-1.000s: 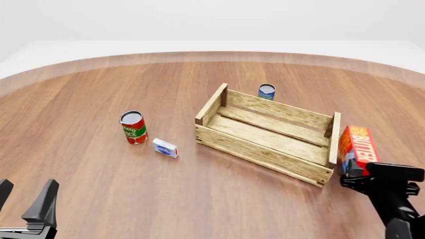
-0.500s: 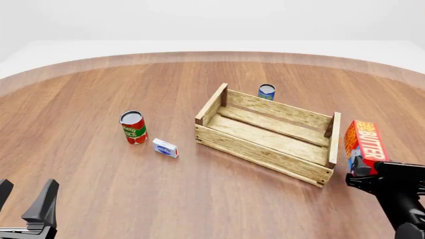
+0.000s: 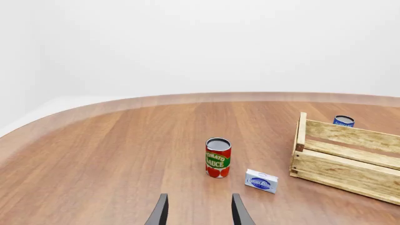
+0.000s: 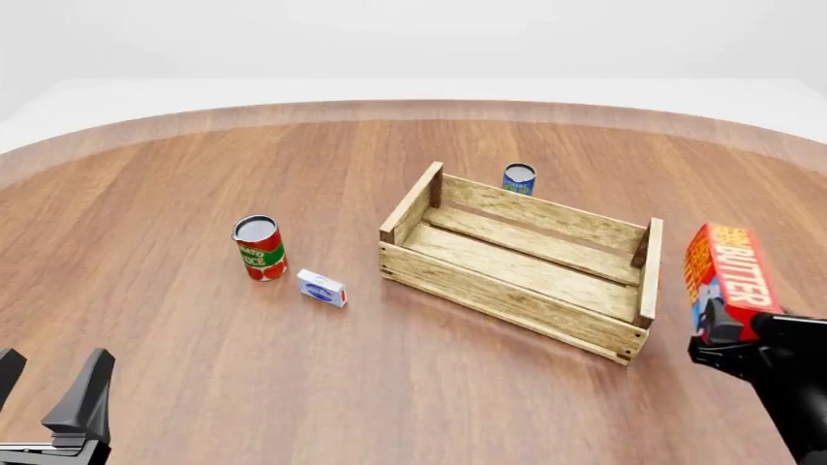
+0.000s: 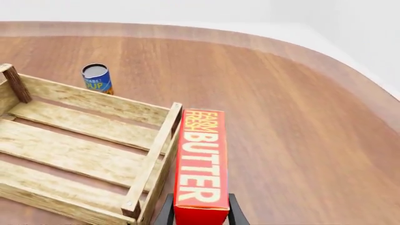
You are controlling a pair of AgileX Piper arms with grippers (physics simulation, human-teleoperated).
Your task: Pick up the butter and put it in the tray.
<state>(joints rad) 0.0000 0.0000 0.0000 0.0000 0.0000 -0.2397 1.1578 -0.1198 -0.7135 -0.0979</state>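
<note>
butter (image 4: 730, 276) | gripped by right hand (image 4: 723, 344) | long axis tilted upward

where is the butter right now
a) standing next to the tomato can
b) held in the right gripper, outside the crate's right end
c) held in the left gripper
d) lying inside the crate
b: the butter sits clamped in the right gripper just beyond the right end of the crate, whose slatted floor is bare.

The red-orange rectangular butter carton (image 4: 727, 281) with white "BUTTER" lettering sits pinched in the right gripper (image 4: 734, 341), raised off the surface, just beside the right end of the large open light wooden slatted tray (image 4: 517, 260), outside it.
</note>
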